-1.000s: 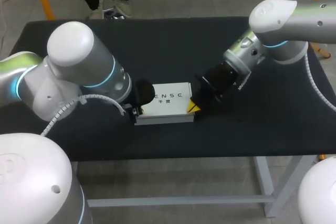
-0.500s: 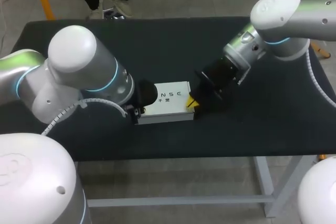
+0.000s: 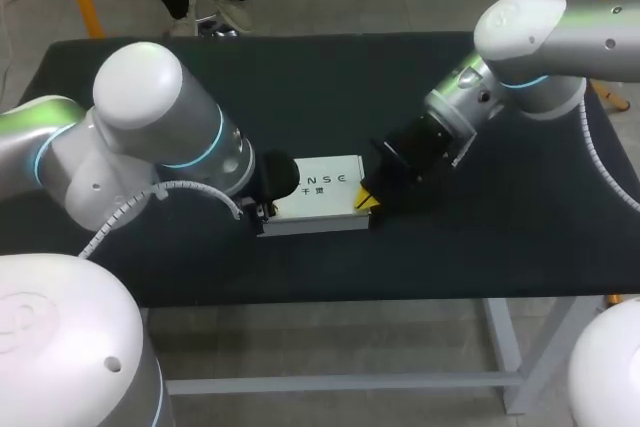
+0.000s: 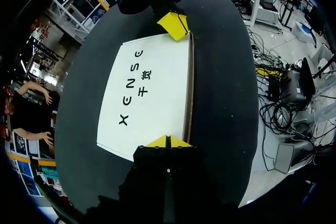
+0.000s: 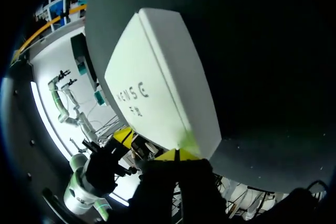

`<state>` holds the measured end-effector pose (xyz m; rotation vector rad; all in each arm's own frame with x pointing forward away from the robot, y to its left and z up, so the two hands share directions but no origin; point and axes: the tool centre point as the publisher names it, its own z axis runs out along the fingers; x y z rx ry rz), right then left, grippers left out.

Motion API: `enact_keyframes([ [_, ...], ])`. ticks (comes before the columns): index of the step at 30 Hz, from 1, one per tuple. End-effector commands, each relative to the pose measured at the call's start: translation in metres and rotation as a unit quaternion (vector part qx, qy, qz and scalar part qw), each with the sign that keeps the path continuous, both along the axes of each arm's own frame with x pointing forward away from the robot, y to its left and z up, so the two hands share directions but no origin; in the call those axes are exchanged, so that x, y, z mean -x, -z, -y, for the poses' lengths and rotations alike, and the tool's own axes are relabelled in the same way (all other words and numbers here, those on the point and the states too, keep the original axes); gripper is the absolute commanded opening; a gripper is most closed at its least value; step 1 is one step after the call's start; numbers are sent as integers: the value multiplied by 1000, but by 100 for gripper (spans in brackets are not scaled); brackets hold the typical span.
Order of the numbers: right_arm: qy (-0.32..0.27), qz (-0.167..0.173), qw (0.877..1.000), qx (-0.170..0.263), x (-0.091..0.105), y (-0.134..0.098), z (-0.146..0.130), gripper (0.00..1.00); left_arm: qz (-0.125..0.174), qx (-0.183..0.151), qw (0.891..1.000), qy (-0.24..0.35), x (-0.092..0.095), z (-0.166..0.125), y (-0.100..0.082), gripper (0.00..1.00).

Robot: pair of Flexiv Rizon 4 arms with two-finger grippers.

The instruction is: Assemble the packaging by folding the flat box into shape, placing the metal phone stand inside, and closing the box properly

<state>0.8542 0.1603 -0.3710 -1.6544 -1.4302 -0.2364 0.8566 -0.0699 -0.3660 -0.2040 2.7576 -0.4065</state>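
Observation:
The white box (image 3: 318, 190) lies closed and flat-topped on the black table, black lettering on its lid. My left gripper (image 3: 262, 213) is at the box's left end; in the left wrist view its yellow tips (image 4: 168, 141) are shut together against the near edge of the box (image 4: 149, 90). My right gripper (image 3: 366, 201) is at the right end, its tips (image 5: 176, 155) shut and touching the corner of the box (image 5: 165, 87). The right gripper (image 4: 174, 24) also shows across the box from the left wrist. No phone stand is visible.
The black table (image 3: 300, 87) extends behind and to both sides of the box. Its front edge (image 3: 360, 292) runs close below the box. Both arms flank the box from left and right.
The right gripper's tips shifted slightly along the box's right end and came back. The box and the left gripper have barely moved.

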Motion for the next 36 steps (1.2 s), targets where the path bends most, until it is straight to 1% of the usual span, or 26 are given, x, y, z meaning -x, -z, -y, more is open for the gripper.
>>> enact_keyframes([
  [1,5,24,1000,0,1,-20,7,0,13,-10,1000,-8,12,2,-18,0],
  [2,6,34,999,-1,0,-26,8,0,13,-12,1000,-9,13,3,-23,3],
  [3,8,46,999,-1,-1,-32,10,0,12,-14,1000,-12,13,4,-28,19],
  [4,9,58,998,-2,-1,-39,12,0,8,-15,1000,-15,14,5,-32,41],
  [5,10,71,997,-3,-3,-45,15,0,4,-18,1000,-18,15,7,-37,69],
  [6,13,86,996,-3,-5,-52,18,3,-4,-22,999,-23,16,9,-40,100],
  [7,16,100,995,-2,-7,-57,21,12,-11,-23,999,-27,17,11,-44,100],
  [8,17,115,993,-3,-9,-62,25,29,-21,-27,999,-33,19,13,-47,100],
  [9,19,128,992,-5,-11,-67,29,44,-29,-29,998,-39,20,15,-49,100],
  [10,20,139,990,-7,-12,-71,33,73,-35,-30,998,-47,22,16,-51,100],
  [11,23,157,987,-9,-13,-76,37,100,-44,-31,997,-52,24,19,-53,100],
  [13,23,186,982,-13,-15,-84,45,100,-65,-30,995,-67,27,21,-57,100],
  [16,28,222,975,-12,-20,-95,56,100,-91,-26,991,-96,36,22,-62,100],
  [18,37,255,966,-10,-22,-101,64,100,-104,-20,988,-114,44,22,-64,100],
  [22,49,294,954,-12,-26,-111,79,100,-123,-10,983,-138,54,24,-66,100],
  [24,54,308,950,-11,-29,-116,89,100,-133,-21,975,-175,58,25,-66,100],
  [36,54,308,950,-11,-29,-116,89,100,-133,-21,975,-175,58,25,-66,100],
])
